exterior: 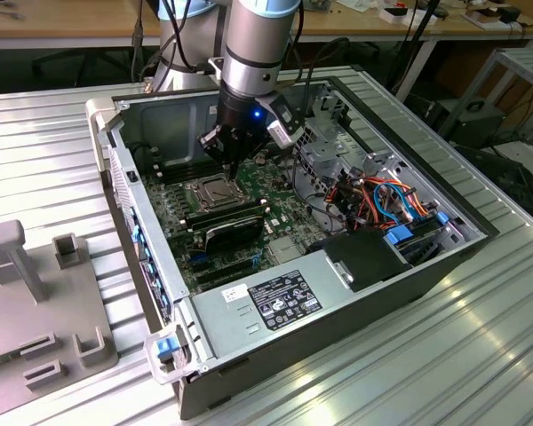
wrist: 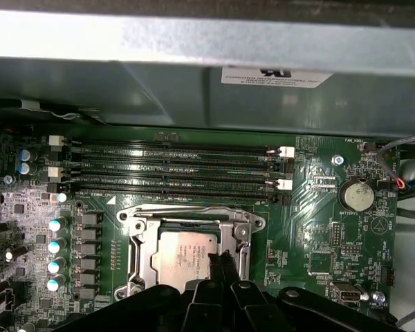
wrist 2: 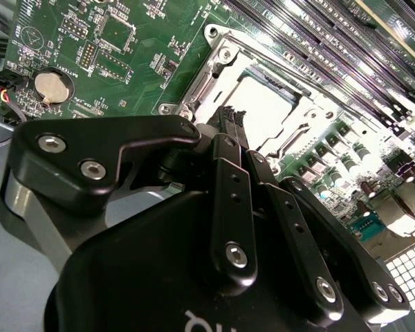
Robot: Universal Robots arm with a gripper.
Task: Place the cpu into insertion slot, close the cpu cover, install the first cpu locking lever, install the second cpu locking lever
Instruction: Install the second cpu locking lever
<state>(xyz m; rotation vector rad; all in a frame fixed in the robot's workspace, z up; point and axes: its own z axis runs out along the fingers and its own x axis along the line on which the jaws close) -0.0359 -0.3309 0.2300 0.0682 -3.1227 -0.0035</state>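
Hovering claw [wrist: 220, 266] just above cpu [wrist: 183, 254], fingertips together.

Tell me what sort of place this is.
Likely a robotics lab or workshop bench. An open computer case lies on a ribbed metal table, the arm's gripper hangs over the cpu seated on the motherboard, and wooden desks with cables and gear stand behind.

Bright, even light – glare whitens the cpu [wrist 2: 263, 111].

Open computer case [exterior: 355, 293] on ribbed metal table [exterior: 480, 355].
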